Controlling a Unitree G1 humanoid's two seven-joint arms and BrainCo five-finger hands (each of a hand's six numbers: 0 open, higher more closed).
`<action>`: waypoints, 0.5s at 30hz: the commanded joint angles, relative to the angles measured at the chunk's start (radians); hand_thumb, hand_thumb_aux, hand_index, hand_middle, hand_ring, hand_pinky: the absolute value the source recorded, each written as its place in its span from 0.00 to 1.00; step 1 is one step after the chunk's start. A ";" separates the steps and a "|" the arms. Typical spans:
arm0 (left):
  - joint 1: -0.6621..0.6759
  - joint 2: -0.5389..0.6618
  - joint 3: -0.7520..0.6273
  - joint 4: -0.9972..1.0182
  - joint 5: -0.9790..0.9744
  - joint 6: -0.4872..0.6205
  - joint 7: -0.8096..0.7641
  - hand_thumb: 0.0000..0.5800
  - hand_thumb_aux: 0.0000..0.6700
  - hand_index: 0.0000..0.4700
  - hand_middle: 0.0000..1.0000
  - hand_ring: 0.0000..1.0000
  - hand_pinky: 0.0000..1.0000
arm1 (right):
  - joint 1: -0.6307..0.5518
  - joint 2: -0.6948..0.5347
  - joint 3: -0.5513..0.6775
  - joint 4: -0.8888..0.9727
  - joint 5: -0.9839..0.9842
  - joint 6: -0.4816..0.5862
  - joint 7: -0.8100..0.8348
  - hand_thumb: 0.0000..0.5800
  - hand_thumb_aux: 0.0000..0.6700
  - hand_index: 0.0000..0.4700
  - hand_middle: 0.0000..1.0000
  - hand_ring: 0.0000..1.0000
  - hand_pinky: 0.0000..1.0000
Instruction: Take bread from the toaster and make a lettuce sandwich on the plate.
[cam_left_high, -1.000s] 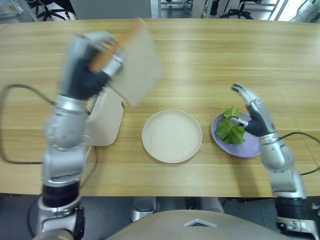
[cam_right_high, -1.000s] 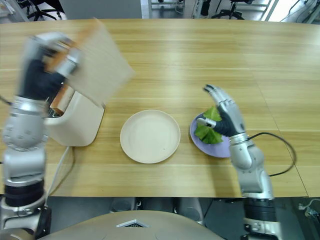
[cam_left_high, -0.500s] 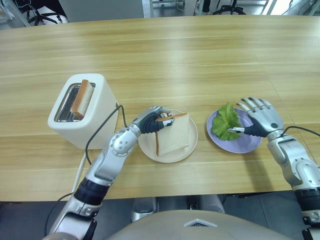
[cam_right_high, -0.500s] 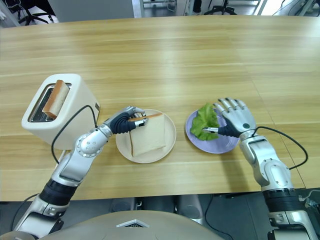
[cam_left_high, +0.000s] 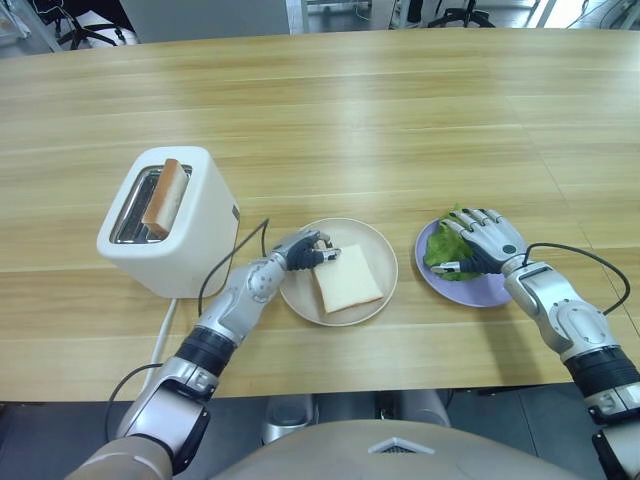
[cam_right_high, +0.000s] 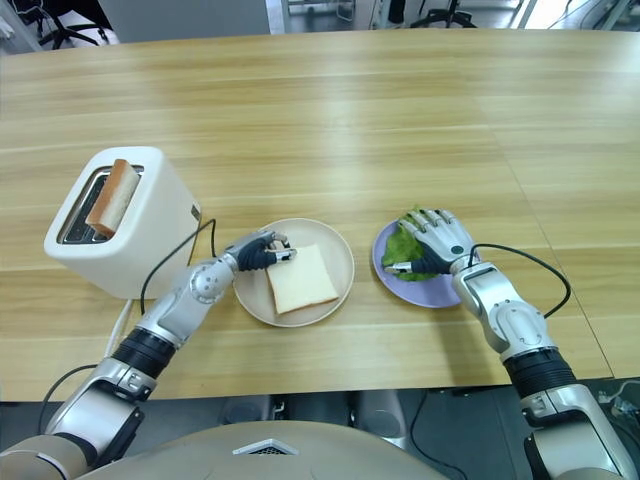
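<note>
Lettuce (cam_left_high: 438, 246) is under the right hand's (cam_left_high: 486, 246) fingers (cam_left_high: 480, 225), the bread (cam_left_high: 347, 279) waiting leftward on the plate (cam_left_high: 376, 246).

Cream toaster (cam_left_high: 205, 238), beige plate (cam_left_high: 352, 234), pale bread slice (cam_left_high: 347, 280), green lettuce (cam_left_high: 439, 246), purple plate (cam_left_high: 482, 293), light wood-grain table (cam_left_high: 350, 120).

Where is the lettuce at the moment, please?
The lettuce lies on the purple plate at right, under the right hand, beside the cream plate.

No lettering, label, number or sign can be read on the toaster (cam_left_high: 170, 235) or elsewhere beside the left hand (cam_left_high: 303, 250).
</note>
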 joint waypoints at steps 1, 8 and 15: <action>0.028 0.057 -0.005 -0.122 0.106 -0.013 0.047 0.00 0.00 0.00 0.73 0.73 0.73 | -0.016 -0.025 0.028 0.028 -0.021 0.026 0.026 0.00 0.00 0.00 0.00 0.00 0.00; 0.158 0.156 0.116 -0.514 0.189 -0.011 0.084 0.00 0.00 0.00 0.00 0.00 0.00 | -0.031 -0.044 0.063 0.036 -0.037 0.061 0.056 0.25 0.13 0.13 0.00 0.00 0.00; 0.346 0.124 0.414 -0.863 0.096 -0.035 0.186 0.00 0.00 0.00 0.00 0.00 0.00 | -0.042 -0.055 0.094 0.033 -0.036 0.064 0.061 1.00 1.00 0.98 0.00 0.00 0.00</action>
